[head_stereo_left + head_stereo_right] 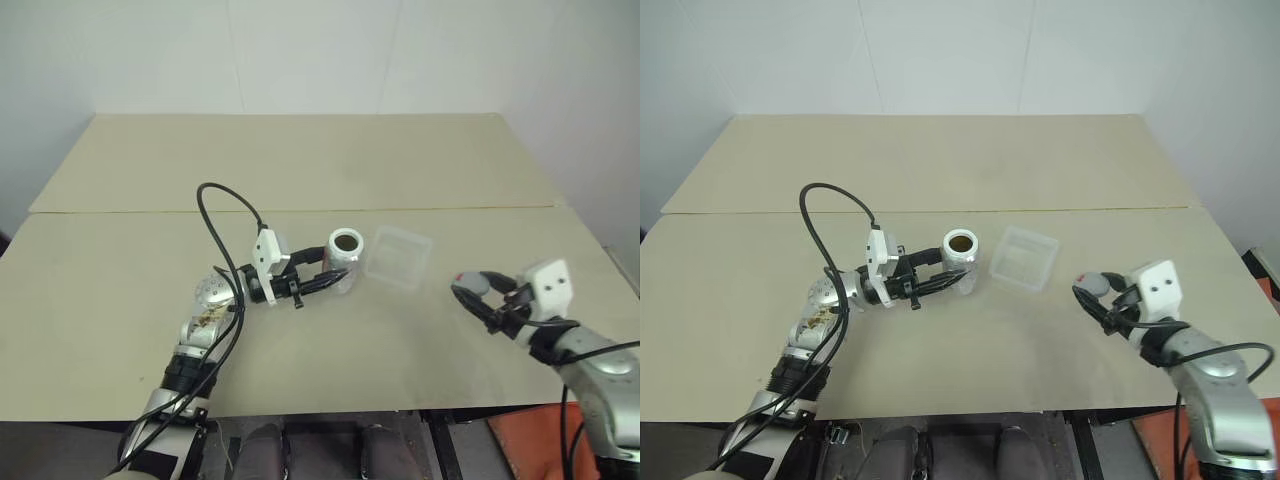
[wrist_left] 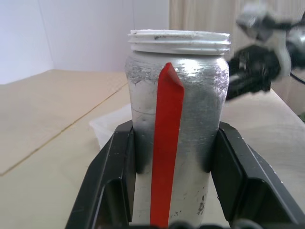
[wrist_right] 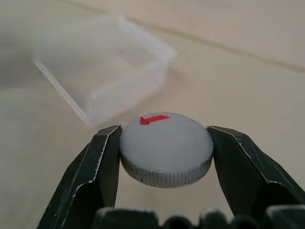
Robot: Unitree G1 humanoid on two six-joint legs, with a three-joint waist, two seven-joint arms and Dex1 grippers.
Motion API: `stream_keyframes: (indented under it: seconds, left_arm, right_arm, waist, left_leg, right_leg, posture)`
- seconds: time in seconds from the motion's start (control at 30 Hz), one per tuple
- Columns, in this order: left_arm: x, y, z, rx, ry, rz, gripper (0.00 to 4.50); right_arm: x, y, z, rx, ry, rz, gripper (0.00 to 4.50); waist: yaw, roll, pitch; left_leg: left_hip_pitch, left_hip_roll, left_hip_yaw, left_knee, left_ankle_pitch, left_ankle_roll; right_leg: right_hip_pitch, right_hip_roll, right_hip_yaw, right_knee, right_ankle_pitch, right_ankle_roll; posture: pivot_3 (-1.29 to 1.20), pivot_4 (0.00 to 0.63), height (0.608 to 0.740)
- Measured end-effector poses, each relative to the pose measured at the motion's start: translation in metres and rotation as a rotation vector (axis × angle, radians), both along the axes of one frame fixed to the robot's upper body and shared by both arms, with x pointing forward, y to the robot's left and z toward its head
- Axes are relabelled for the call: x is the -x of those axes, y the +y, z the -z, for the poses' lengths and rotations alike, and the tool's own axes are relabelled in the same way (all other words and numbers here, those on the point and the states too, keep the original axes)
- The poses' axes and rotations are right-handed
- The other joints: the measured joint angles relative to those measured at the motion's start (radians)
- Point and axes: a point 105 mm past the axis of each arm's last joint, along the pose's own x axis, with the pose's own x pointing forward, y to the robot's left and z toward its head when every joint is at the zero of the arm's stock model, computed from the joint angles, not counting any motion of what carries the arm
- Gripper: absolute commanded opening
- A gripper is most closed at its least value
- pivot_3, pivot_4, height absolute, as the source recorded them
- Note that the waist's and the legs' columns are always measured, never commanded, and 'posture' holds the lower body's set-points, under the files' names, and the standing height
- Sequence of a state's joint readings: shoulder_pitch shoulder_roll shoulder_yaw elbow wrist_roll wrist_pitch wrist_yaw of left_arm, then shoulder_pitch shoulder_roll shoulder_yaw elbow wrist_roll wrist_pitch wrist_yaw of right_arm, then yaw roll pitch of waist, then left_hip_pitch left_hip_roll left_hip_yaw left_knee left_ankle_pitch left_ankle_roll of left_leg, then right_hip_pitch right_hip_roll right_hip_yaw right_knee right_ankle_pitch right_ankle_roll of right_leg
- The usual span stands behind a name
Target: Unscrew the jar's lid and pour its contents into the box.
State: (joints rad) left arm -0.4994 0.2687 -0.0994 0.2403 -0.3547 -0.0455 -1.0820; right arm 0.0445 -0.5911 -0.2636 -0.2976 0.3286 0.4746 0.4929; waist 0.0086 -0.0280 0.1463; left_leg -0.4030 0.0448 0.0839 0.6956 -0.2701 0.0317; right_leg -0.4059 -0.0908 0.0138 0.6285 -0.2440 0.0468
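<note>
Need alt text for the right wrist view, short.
The right pincer is shut on the lid, a flat round grey disc with a small red mark, one black finger against each side of it. Beyond the lid, the clear plastic box sits on the tan table.

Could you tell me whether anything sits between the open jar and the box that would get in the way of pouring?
Nothing visible does. The jar, held by the left gripper, stands right beside the box with bare table around them. The lid is off, held in the right gripper, well to the side.
</note>
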Motion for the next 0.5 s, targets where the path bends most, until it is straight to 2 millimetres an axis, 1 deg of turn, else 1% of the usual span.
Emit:
stream_keyframes:
  seconds: [0.13,0.2,0.27,0.33,0.37,0.43,0.47,0.5]
  left_arm:
    - [-0.002,0.001,0.0,-0.004,-0.012,-0.005,1.86]
    - [-0.002,0.002,0.0,-0.001,-0.011,-0.01,1.86]
    - [-0.002,0.002,0.001,0.002,-0.006,-0.015,1.86]
    - [-0.001,0.003,0.003,0.005,0.001,-0.028,1.86]
    - [-0.001,0.004,0.004,0.007,0.005,-0.036,1.86]
    - [-0.001,0.005,0.006,0.01,0.01,-0.048,1.86]
    - [-0.002,0.006,0.006,0.01,0.01,-0.054,1.86]
    - [-0.003,0.007,0.005,0.012,0.008,-0.06,1.86]
  right_arm:
    - [-0.004,-0.018,0.016,0.062,0.079,0.09,2.78]
    - [-0.003,-0.02,0.021,0.068,0.112,0.1,2.78]
    - [-0.003,-0.02,0.021,0.069,0.126,0.097,2.78]
    - [-0.002,-0.02,0.021,0.063,0.143,0.093,3.49]
    - [-0.002,-0.02,0.021,0.032,0.165,0.092,3.63]
    - [0.002,-0.019,0.028,-0.004,0.213,0.089,4.25]
    - [0.003,-0.019,0.026,-0.008,0.215,0.087,4.48]
    - [0.004,-0.019,0.026,-0.006,0.217,0.081,4.48]
  waist:
    - [0.002,0.0,0.0]
    - [0.003,0.0,0.0]
    - [0.003,0.0,0.0]
    - [0.003,0.0,0.0]
    - [0.003,0.0,0.0]
    - [0.004,0.0,0.0]
    - [0.004,0.0,0.0]
    - [0.003,0.0,0.0]
  left_leg:
    - [-0.001,0.0,0.0,0.0,0.0,0.0]
    - [-0.001,0.0,0.0,0.0,0.0,0.0]
    - [0.0,0.0,0.0,0.0,0.0,0.0]
    - [0.0,0.0,-0.001,0.0,0.0,0.0]
    - [0.0,0.0,-0.001,0.0,0.0,0.0]
    - [-0.001,0.0,-0.001,0.0,0.0,0.0]
    - [-0.001,0.0,-0.001,0.0,0.0,0.0]
    - [-0.001,0.0,-0.001,0.0,0.0,0.0]
  right_leg:
    - [0.0,0.0,-0.001,-0.001,0.0,0.0]
    - [0.0,0.0,-0.001,-0.001,0.0,0.0]
    - [0.001,0.0,-0.001,-0.001,0.0,0.0]
    - [0.001,0.0,-0.001,-0.001,0.0,0.0]
    - [0.001,0.0,-0.001,-0.001,0.0,0.0]
    - [0.0,0.0,-0.001,-0.001,0.0,0.0]
    - [0.0,0.0,-0.001,-0.001,0.0,0.0]
    - [0.0,0.0,-0.001,-0.001,0.0,0.0]
  posture:
    - [0.0,0.15,0.74]
    - [0.0,0.15,0.74]
    - [0.0,0.15,0.74]
    - [0.0,0.15,0.74]
    - [0.0,0.15,0.74]
    - [0.0,0.15,0.74]
    - [0.0,0.15,0.74]
    - [0.0,0.15,0.74]
